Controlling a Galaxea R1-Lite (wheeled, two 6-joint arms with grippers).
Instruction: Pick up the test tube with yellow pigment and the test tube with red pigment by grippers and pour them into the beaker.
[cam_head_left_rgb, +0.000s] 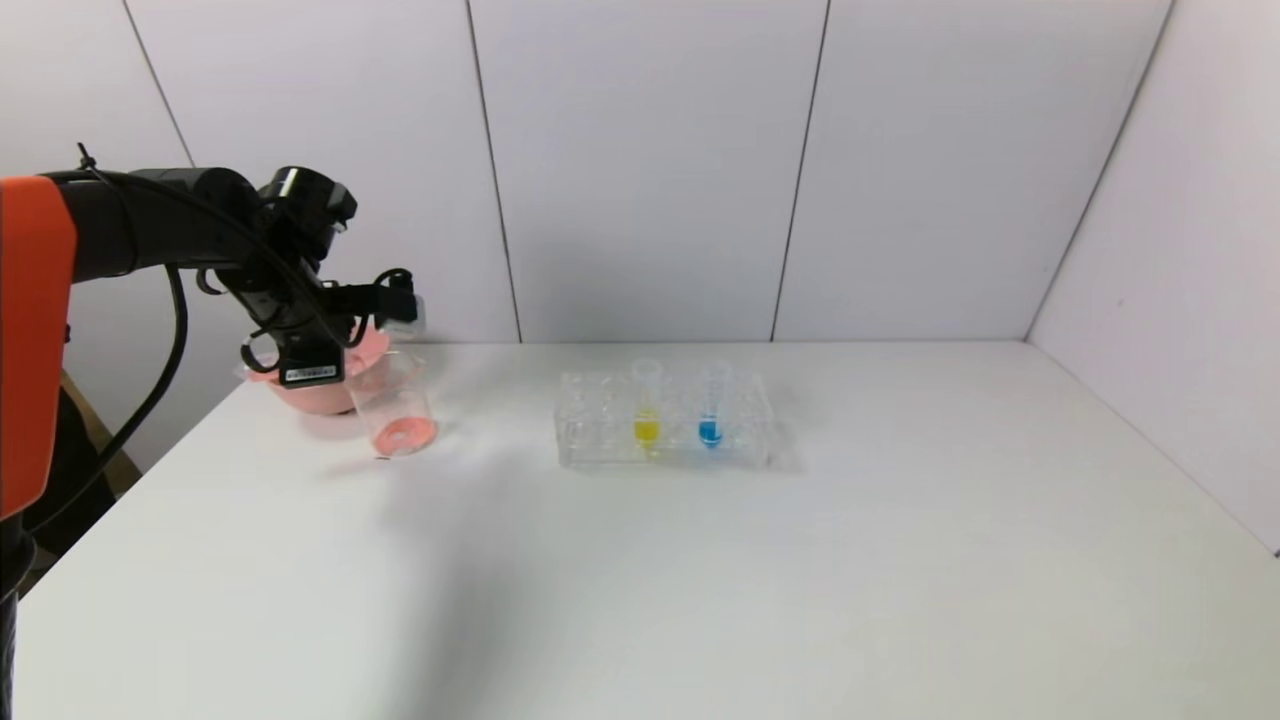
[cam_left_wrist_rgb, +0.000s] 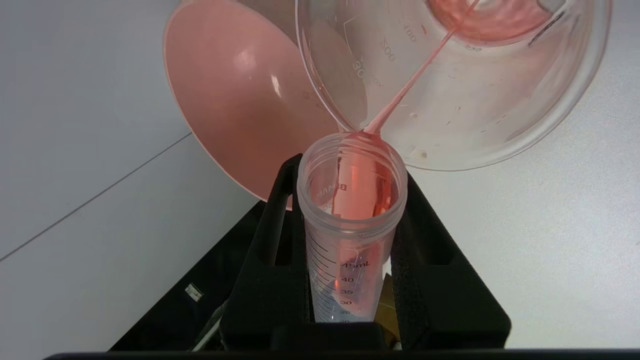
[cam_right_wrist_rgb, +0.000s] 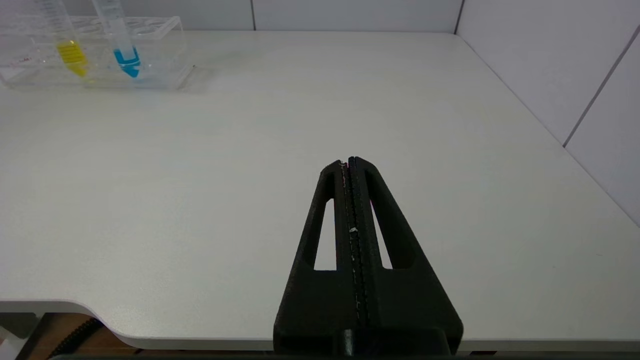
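A: Left arm status?

B: Left gripper (cam_head_left_rgb: 400, 300) is up over the left side of the white table (cam_head_left_rgb: 700, 580), clamped on the clear test tube with red pigment (cam_left_wrist_rgb: 350, 200). The tube is tipped over with its mouth at the rim of the small clear glass beaker (cam_head_left_rgb: 395, 405).

A: Liquid?

B: In the left wrist view, a thin orange-red stream runs from the tube mouth down the beaker's inner wall to a red pool at the bottom. Some red liquid is still in the tube. Both black fingers (cam_left_wrist_rgb: 270, 260) press against the tube's sides.

A: Where does the beaker sit?

B: On the table, just in front of the pink round bowl (cam_head_left_rgb: 320, 385), touching or nearly so; I can't tell which.

A: Yellow one?

B: The clear test tube with yellow pigment (cam_head_left_rgb: 646, 405) stands upright in the clear plastic many-holed rack (cam_head_left_rgb: 600, 430) mid-table, well apart from the beaker. A clear tube with blue liquid (cam_head_left_rgb: 711, 410) stands in the same rack, just to the yellow tube's right.

A: Right arm?

B: Right gripper (cam_right_wrist_rgb: 350, 165) is parked above the near edge of the table, fingers pressed together, holding nothing. It's out of the head view.
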